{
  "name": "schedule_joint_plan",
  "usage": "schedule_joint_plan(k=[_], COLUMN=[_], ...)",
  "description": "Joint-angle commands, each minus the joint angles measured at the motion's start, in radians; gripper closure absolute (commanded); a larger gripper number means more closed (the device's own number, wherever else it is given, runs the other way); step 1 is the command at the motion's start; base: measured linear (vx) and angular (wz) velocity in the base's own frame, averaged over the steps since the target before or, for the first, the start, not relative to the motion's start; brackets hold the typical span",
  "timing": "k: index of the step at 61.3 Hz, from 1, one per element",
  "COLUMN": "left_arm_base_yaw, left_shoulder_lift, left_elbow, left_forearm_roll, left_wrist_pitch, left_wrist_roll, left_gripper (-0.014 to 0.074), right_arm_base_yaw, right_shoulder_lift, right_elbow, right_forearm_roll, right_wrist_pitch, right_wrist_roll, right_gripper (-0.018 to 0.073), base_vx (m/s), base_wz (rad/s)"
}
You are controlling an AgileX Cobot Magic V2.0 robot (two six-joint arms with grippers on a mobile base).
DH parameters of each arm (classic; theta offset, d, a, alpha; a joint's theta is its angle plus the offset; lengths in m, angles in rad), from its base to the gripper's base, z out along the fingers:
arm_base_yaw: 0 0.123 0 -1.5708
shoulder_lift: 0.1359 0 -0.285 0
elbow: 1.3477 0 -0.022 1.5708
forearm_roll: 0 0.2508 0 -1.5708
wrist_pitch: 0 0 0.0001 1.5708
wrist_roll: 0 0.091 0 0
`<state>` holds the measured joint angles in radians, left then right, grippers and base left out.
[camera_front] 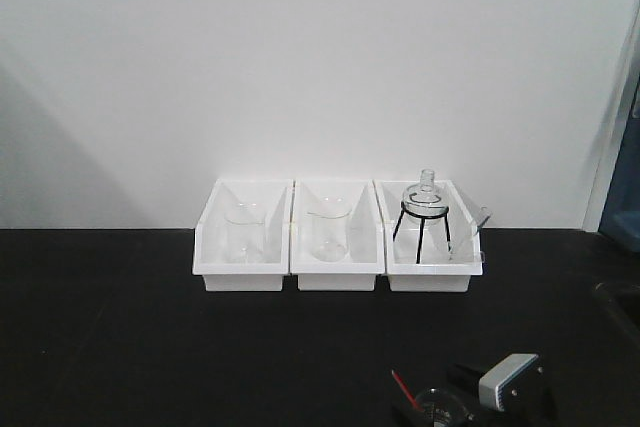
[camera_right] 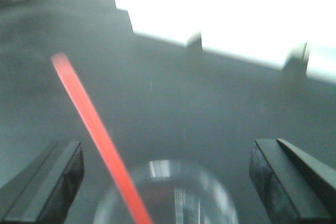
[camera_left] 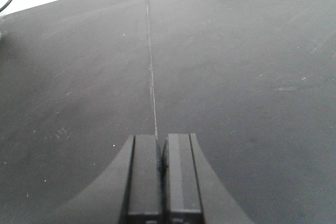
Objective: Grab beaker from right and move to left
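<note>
The beaker (camera_right: 165, 195) stands on the black table (camera_front: 150, 347) near its front edge, right of centre, with its red stick (camera_right: 94, 129) leaning out over the rim. Our right gripper (camera_right: 165, 182) is spread wide, with a finger either side of the glass and neither touching. We judge two risks: closing off-centre could tip or skid the smooth glass, and a finger could catch the stick and flick it out. Our left gripper (camera_left: 163, 182) is clenched on nothing over bare table. Leftward the table is open; the three white bins (camera_front: 335, 237) sit well back.
</note>
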<state>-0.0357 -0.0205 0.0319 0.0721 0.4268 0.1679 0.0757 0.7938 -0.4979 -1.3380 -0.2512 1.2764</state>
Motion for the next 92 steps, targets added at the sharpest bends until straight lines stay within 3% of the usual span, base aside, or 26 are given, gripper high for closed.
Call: schedule_joint_plan(k=[1, 92], left_arm_base_yaw=[-0.006, -0.006], left_shoulder_lift=[-0.006, -0.006], left_elbow=[0.019, 0.019], left_forearm_roll=[0.000, 0.000], left_wrist_pitch=[-0.076, -0.076], left_wrist_roll=[-0.001, -0.001], left_gripper=[0.0603, 0.0603], right_arm_base_yaw=[0.000, 0.000], right_shoulder_lift=[-0.010, -0.010], right_elbow=[-0.032, -0.032], right_forearm_roll=[0.011, 0.011], right_wrist_pitch=[-0.023, -0.023], right_wrist_roll=[0.000, 0.000], right_gripper=[0.0563, 0.0563], base_vx=[0.00, 0.00], base_wz=[0.00, 0.00])
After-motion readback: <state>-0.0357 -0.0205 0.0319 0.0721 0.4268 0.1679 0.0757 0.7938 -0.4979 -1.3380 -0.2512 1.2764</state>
